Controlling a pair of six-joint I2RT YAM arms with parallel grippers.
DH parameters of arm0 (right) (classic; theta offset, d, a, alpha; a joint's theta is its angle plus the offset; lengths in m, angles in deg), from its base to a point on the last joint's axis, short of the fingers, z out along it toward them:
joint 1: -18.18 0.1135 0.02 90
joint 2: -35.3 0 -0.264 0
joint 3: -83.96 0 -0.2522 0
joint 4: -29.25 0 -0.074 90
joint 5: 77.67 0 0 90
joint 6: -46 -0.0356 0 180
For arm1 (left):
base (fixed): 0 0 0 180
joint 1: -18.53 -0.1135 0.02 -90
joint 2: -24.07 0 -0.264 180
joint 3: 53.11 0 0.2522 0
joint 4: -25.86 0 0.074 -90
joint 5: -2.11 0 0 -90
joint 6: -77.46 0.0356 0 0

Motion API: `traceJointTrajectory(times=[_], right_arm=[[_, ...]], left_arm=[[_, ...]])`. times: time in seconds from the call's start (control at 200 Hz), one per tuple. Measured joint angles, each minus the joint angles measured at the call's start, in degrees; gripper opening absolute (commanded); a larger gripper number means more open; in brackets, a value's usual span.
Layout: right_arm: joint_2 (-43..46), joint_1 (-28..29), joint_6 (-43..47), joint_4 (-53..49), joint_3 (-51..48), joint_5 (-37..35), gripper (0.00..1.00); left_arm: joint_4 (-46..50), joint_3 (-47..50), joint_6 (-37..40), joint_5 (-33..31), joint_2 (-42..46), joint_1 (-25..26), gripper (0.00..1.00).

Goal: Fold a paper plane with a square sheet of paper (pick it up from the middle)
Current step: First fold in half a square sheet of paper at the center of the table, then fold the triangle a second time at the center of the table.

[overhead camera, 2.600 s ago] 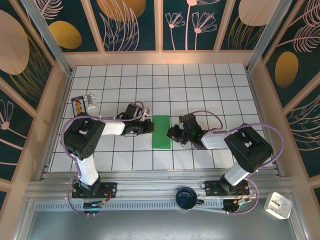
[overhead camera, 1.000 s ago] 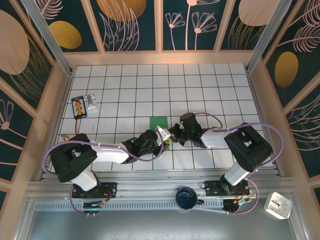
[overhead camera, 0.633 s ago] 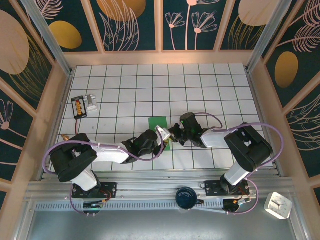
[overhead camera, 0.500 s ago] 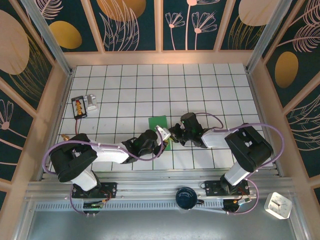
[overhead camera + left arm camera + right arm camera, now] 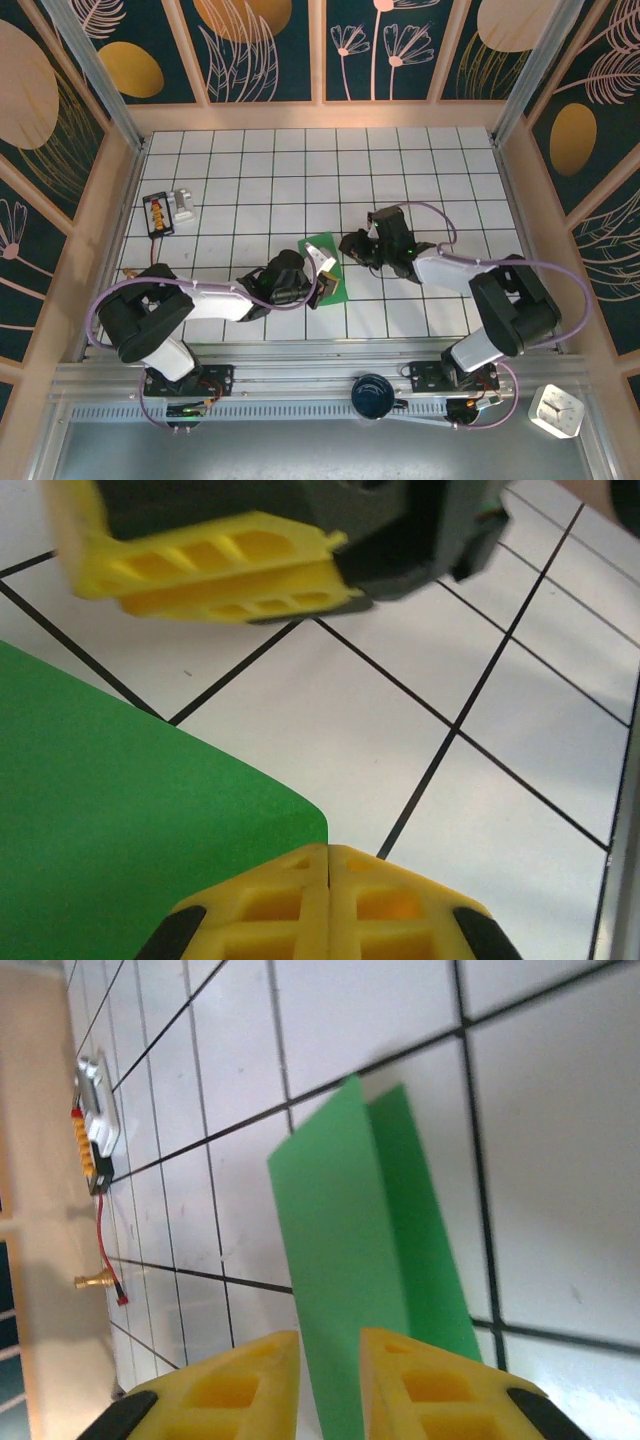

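Square sheet of paper (image 5: 318, 246), folded to narrow strip, lies on tiled table (image 5: 420, 170) between both claws. Long axis runs straight ahead of right gripper (image 5: 330, 1352), whose jaws are slightly apart, clamping nothing. Left gripper (image 5: 328, 858) nearer, tips pressed together at strip's corner; pinch unclear. Small wired device (image 5: 92, 1130) far ahead-left of right claw. Path looks unobstructed.

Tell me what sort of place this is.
Probably a robot lab cell: a left arm and right arm bolted to a metal rail, a white gridded tabletop, and patterned walls boxing it in.
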Motion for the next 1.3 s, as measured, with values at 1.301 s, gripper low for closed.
traceJointTrajectory(times=[1.301], right_arm=[[-19.41,0.02,10.60,2.21,9.33,4.00,0.10]], left_arm=[[-5.81,3.93,-10.10,13.31,-3.87,-9.90,0.00]])
